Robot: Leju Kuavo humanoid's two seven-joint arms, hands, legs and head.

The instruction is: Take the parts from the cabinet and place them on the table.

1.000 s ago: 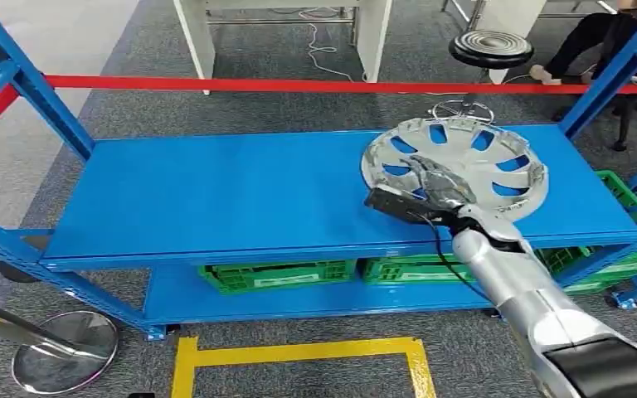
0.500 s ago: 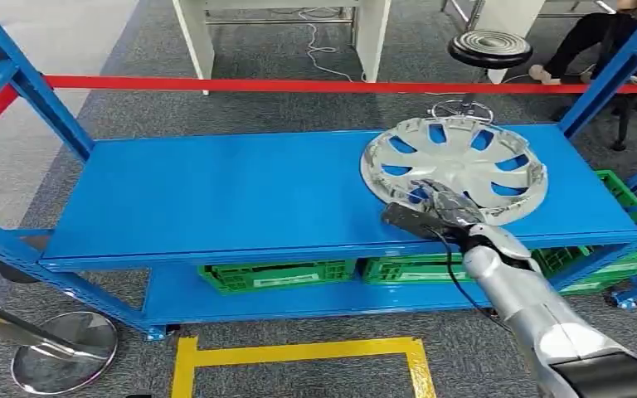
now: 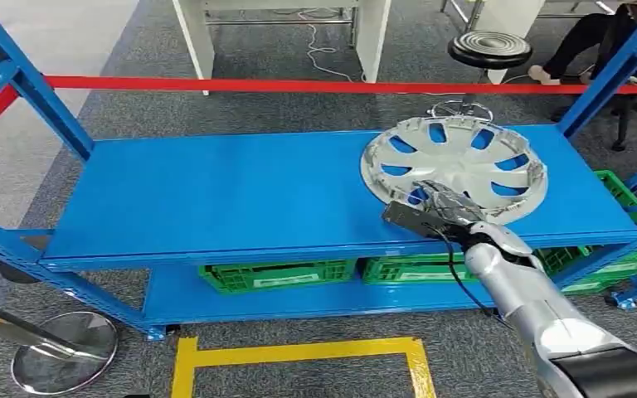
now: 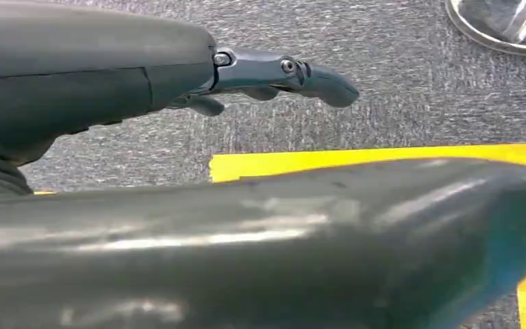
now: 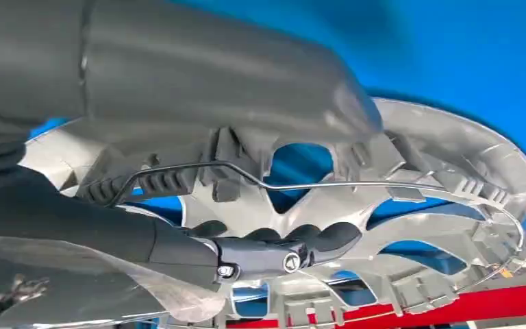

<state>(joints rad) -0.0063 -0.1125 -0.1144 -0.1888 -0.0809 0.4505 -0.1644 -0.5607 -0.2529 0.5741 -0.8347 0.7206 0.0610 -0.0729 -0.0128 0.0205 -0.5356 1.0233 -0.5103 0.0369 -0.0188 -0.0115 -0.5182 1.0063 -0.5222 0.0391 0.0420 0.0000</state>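
— The hubcap (image 3: 454,168) lies hollow side up at the right end of the blue shelf (image 3: 216,195), with the right hand (image 3: 450,205) on its near rim, fingers (image 5: 294,241) open above its inner face.

— Risky: it'd be a one-edge hold, so the hubcap could tip or snag its wire ring. Left hand (image 4: 274,72)?

— Hanging over the carpet (image 3: 282,108), fingers loose, holding nothing. Green crates (image 3: 278,274) below, red barrier tape (image 3: 299,84) behind.
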